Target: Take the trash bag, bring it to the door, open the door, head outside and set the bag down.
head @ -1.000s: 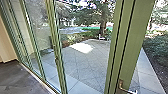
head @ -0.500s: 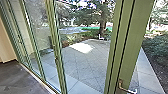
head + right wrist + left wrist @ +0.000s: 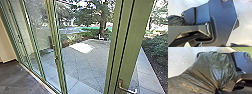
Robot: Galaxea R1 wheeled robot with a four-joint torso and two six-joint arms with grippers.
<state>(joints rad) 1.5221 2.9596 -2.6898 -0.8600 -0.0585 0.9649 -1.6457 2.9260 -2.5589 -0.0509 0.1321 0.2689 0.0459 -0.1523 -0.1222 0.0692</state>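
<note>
In the left wrist view the dark, shiny trash bag [image 3: 204,68] is bunched into a tight neck, and my left gripper [image 3: 218,90] is shut on that neck. Dark folds of the bag [image 3: 175,21] also show beside the robot's plate in the right wrist view; how my right gripper stands I cannot tell. In the head view a green-framed glass door [image 3: 135,45] rises close in front on the right, with a metal lever handle [image 3: 127,90] low on it. I cannot tell whether this door is open or shut.
Green-framed glass panels [image 3: 53,45] run along the left, above dark indoor flooring [image 3: 17,77]. Beyond the glass lies a paved yard [image 3: 85,65] with a bright sunlit patch, a tree, and shrubs [image 3: 157,50] to the right.
</note>
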